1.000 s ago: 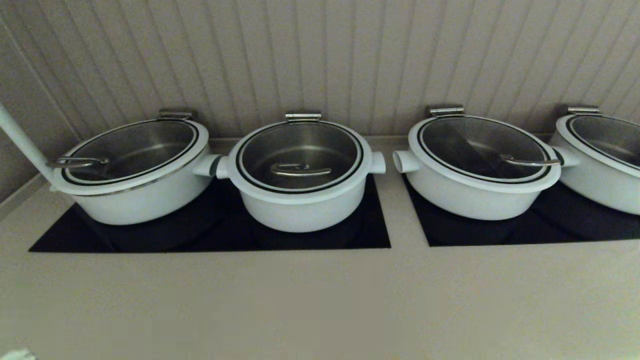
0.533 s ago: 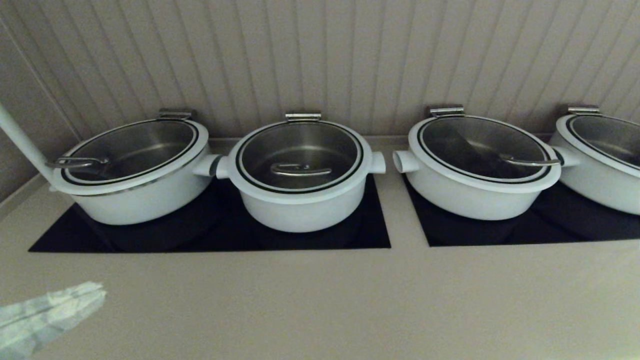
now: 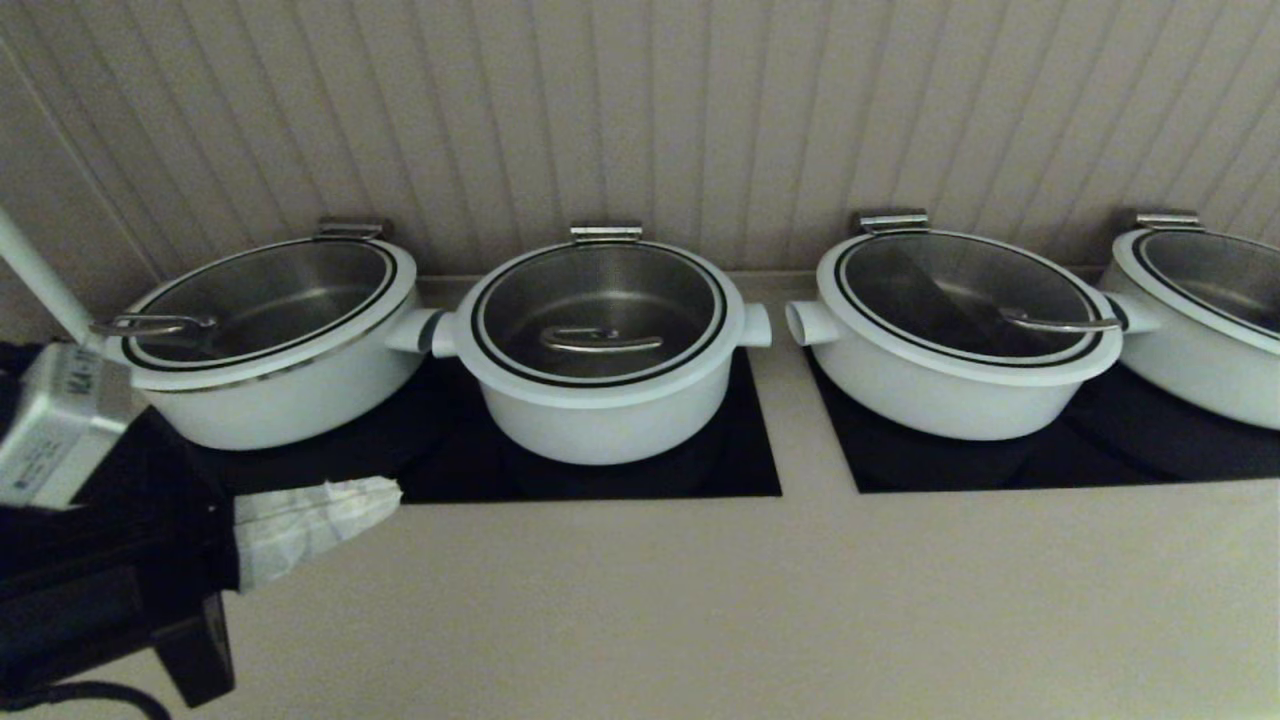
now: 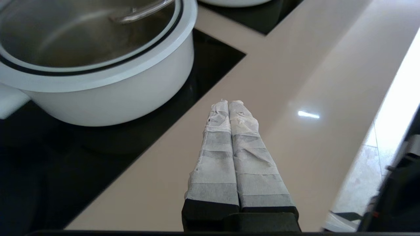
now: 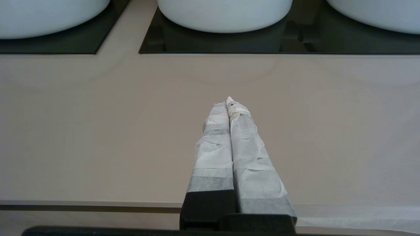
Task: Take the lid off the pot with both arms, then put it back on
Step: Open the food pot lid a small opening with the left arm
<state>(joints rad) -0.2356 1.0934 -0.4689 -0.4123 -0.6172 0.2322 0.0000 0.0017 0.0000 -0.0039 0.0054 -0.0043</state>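
The pot point(image 3: 600, 415) is the wide shallow white one in the middle of the head view, on the left black hob panel. The lid point(image 3: 690, 310) sits on it, with its steel bar handle point(image 3: 600, 342) at the centre. My left gripper point(image 3: 392, 492) is shut and empty. It hovers over the counter at the hob's front edge, left of and in front of the pot. In the left wrist view the gripper point(image 4: 228, 102) points past the pot point(image 4: 108, 98). My right gripper point(image 5: 228, 101) is shut and empty, low over the counter's front part, out of the head view.
A wide white pot point(image 3: 280, 400) stands left of the task pot, close behind my left arm. Two more wide pots point(image 3: 950, 390) point(image 3: 1200, 370) stand on the right hob panel point(image 3: 1150, 460). A ribbed wall runs behind. The beige counter point(image 3: 750, 600) lies in front.
My left arm has come into the head view from the lower left and moved forward and right to the hob's front edge. The pots and lids have not moved.
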